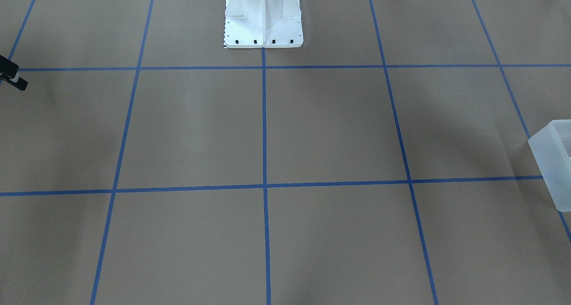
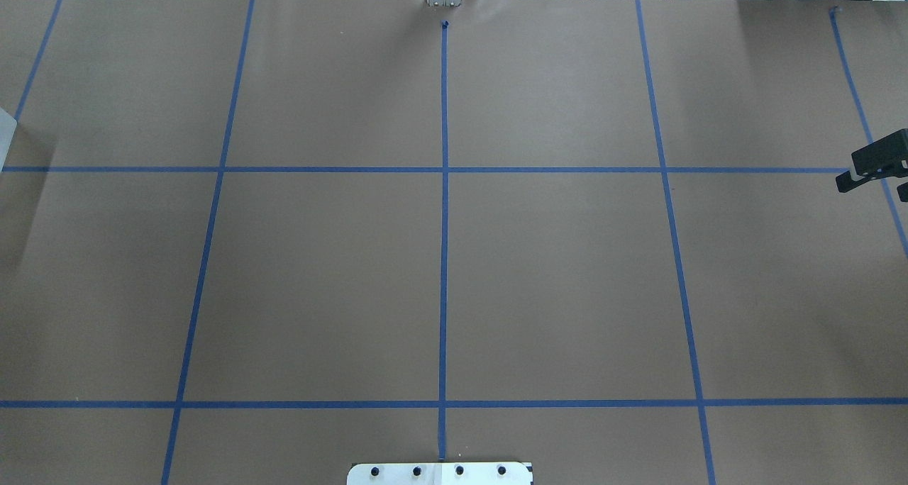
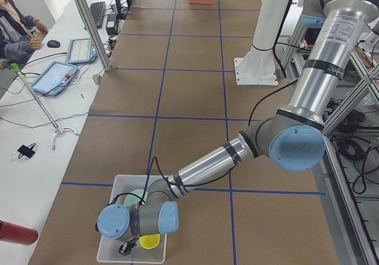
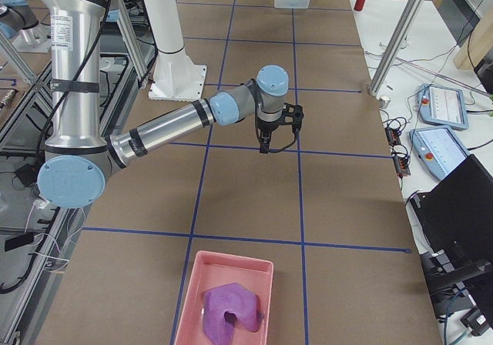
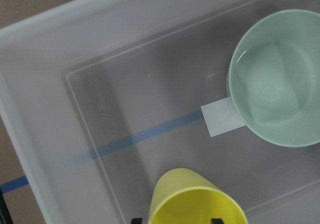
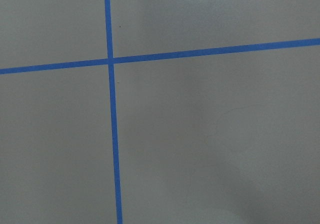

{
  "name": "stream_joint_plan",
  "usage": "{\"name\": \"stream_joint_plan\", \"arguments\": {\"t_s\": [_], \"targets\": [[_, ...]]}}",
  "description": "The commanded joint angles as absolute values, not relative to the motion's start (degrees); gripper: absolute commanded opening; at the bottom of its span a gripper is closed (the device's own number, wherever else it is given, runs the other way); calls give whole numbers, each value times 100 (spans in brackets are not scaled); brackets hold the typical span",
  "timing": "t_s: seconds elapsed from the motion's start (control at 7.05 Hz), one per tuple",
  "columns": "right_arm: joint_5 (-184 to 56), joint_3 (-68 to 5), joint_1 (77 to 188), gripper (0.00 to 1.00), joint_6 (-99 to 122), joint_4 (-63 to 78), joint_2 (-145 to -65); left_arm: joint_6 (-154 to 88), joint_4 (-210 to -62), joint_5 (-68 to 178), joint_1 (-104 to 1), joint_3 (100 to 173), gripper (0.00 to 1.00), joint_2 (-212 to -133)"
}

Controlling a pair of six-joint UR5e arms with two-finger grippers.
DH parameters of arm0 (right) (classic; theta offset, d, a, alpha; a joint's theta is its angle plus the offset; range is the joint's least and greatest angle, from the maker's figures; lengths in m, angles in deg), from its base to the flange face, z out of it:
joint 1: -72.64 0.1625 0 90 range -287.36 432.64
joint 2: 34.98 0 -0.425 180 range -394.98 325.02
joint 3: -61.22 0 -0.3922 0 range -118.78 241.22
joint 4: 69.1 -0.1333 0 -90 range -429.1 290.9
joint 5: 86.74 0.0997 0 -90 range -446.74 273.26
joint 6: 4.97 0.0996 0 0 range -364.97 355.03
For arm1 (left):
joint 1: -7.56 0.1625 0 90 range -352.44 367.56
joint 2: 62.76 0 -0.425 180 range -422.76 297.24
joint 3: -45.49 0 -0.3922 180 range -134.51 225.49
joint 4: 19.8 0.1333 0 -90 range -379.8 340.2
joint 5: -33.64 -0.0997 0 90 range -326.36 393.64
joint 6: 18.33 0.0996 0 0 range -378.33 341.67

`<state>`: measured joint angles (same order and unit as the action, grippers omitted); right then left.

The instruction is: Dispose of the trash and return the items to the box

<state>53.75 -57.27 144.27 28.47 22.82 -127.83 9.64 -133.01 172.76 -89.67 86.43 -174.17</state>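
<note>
The frosted-white box [image 5: 45,79] fills the left wrist view. In it lie a mint-green bowl [image 5: 275,79] and a yellow cup [image 5: 195,199]. My left gripper [image 5: 176,220] hangs over the box right above the cup. Only its two dark fingertips show, standing apart, one beside the cup and one in front of it. The exterior left view shows the box [image 3: 112,217], bowl [image 3: 137,197] and cup [image 3: 150,241] under that wrist. My right gripper [image 4: 264,146] hovers empty over bare brown paper; its jaws stand wide open.
A pink tray [image 4: 185,306] holding a crumpled purple thing [image 4: 227,310] sits at the table's end on my right. The white pedestal [image 1: 263,15] stands at the middle of my side. An operator [image 3: 15,22], tablets and a red bottle [image 3: 15,232] are beside the table.
</note>
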Motion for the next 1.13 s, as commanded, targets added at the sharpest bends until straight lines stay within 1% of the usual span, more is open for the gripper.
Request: {"name": "stream_joint_plan", "arguments": {"t_s": [0.0, 0.14, 0.28, 0.57, 0.71, 0.85, 0.99], "targets": [[5318, -5822, 14453, 100, 2851, 2283, -12884, -577, -12967, 17515, -8947, 10062, 77, -17264], [5301, -5814, 14549, 100, 2790, 2283, -13007, -1099, -12862, 17515, -8895, 10574, 78, -17271], [5231, -5814, 14698, 100, 2746, 2283, -13078, -1574, -12443, 17515, -8676, 11336, 78, -17254], [5230, -5797, 15075, 100, 2301, 2336, -13271, -2329, -11152, 17236, -8141, 13546, 79, -16598], [5230, -5744, 15173, 100, 2089, 2354, -13315, -2874, -10825, 17190, -7721, 14359, 80, -16368], [5213, -5674, 15235, 100, 1965, 2362, -13324, -3401, -10700, 17181, -7351, 14819, 83, -16331], [5213, -5656, 15270, 100, 1911, 2363, -13377, -3546, -10690, 17181, -7208, 15181, 85, -16105]]}}
